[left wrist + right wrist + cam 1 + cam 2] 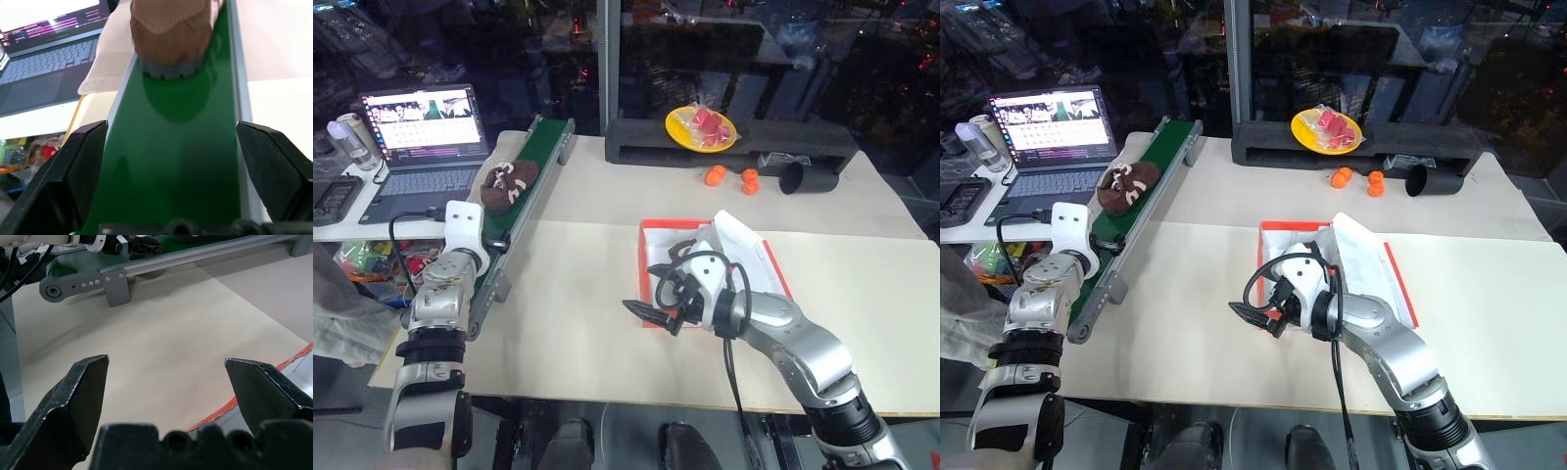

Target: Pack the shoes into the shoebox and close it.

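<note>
Shoe [508, 183]: brown, fuzzy, cream markings; lies on green conveyor belt [522, 211] along table's left edge, about midway along belt
Shoebox [651, 257]: orange-red, white inside; lies open on table [578, 323] centre, well apart from shoe
Left claw [171, 171]: fingers spread wide, one either side of belt, shoe ahead of it, grips nothing
Right claw [651, 315]: fingers spread wide, empty, hangs over bare table just beside box's near-left corner
Laptop [416, 147]: open, left of belt
</note>
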Robot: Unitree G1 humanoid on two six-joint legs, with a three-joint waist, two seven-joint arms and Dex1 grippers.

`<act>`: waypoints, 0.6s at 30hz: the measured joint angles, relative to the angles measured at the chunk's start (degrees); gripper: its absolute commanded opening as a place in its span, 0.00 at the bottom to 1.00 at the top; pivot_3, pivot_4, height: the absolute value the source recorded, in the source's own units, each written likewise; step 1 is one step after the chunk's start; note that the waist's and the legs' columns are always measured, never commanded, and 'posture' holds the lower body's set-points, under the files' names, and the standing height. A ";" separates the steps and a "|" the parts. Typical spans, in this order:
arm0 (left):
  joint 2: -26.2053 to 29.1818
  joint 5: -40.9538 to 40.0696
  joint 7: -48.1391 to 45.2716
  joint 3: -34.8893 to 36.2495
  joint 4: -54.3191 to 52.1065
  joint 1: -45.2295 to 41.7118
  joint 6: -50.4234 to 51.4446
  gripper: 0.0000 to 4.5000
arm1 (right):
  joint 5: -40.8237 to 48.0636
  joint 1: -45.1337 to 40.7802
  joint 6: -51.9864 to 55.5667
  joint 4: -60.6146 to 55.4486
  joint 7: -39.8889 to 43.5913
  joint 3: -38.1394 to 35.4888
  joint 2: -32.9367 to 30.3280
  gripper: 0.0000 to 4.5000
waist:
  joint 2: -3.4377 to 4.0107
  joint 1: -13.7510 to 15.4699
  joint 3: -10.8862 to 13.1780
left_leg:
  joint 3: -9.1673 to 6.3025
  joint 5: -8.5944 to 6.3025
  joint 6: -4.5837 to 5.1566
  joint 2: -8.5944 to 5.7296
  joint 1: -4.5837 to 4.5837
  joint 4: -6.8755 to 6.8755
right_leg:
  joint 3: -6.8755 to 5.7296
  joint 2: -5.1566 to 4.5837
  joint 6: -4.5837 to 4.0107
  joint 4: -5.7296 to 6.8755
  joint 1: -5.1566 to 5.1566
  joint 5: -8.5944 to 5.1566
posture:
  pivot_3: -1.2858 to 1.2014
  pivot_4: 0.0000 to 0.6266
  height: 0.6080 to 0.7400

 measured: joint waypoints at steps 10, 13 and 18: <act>-0.01 -0.03 1.40 0.35 1.27 -0.14 -0.58 1.00 | 0.06 0.00 0.21 0.00 -0.09 -0.16 0.00 1.00 | 0.00 0.01 0.00 | 0.00 0.00 0.00 0.00 0.00 0.00 | 0.00 0.00 0.00 0.01 0.01 0.00 | 0.52 0.24 0.96; -0.05 -0.04 1.85 0.35 1.33 -0.45 0.06 1.00 | 0.15 0.00 0.66 0.00 -0.12 -0.39 0.01 1.00 | 0.00 0.01 0.00 | 0.00 0.00 0.00 0.00 0.01 0.01 | 0.00 -0.01 0.00 0.02 0.02 0.00 | 0.52 0.24 0.96; -1.12 -0.37 1.73 0.52 1.32 -0.46 -0.97 0.70 | 0.12 -0.69 0.87 0.00 -0.56 -1.22 0.07 1.00 | 0.00 0.31 0.00 | -0.01 0.01 -0.02 -0.02 0.01 0.02 | -0.01 -0.01 0.00 0.04 0.02 0.00 | 0.52 0.24 0.96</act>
